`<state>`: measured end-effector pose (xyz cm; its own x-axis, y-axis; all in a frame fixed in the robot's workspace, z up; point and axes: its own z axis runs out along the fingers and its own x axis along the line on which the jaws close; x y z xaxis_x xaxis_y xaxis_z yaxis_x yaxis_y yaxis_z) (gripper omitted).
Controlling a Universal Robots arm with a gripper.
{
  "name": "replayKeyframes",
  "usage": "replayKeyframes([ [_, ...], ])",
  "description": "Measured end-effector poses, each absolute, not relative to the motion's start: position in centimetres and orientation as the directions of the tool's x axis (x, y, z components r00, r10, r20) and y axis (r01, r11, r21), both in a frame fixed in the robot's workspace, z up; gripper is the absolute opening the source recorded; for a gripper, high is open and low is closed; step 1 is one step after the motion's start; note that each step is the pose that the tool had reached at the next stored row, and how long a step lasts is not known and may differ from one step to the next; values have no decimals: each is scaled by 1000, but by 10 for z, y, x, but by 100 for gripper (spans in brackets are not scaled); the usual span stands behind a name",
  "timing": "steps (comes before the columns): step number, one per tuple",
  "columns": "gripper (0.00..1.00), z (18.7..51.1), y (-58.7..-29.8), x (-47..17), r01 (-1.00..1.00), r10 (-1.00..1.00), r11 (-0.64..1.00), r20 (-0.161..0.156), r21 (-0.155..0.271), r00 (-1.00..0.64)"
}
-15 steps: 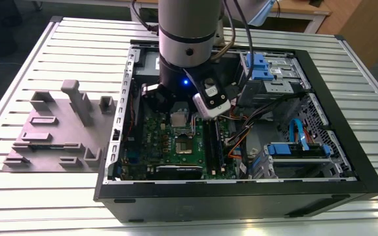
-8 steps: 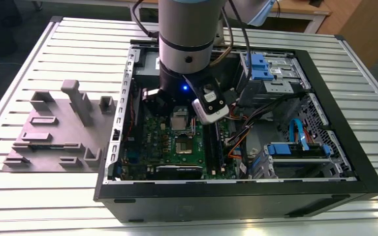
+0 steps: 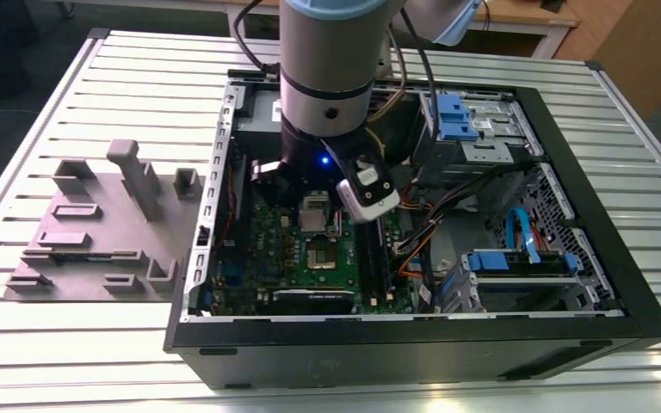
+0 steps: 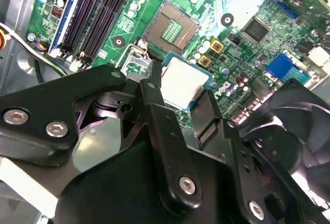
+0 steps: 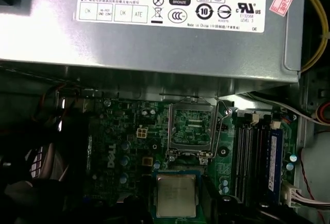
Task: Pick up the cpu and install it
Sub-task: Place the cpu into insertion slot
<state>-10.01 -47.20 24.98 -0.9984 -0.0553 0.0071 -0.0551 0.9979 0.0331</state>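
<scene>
grasping cpu (image 4: 185, 82) by opposite edges in gripper (image 4: 181, 97) | kept flat to match socket (image 4: 172, 28) | hovering near open socket, not yet seated

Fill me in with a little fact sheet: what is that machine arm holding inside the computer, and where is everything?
Setting: open black computer case on a slatted metal table
Held: cpu, clamped between the fingers of the gripper
Socket: open, empty
Position: cpu above the green motherboard, beside the socket, not in it
Nearby: grey power supply; memory slots
Outside the case: grey fixture block, on the exterior view's left
</scene>
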Motion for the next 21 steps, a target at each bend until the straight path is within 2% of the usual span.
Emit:
replayKeyframes([
  [21, 47, 240, -472, -99, -55, -55, 998, 7, 33, -998],
])
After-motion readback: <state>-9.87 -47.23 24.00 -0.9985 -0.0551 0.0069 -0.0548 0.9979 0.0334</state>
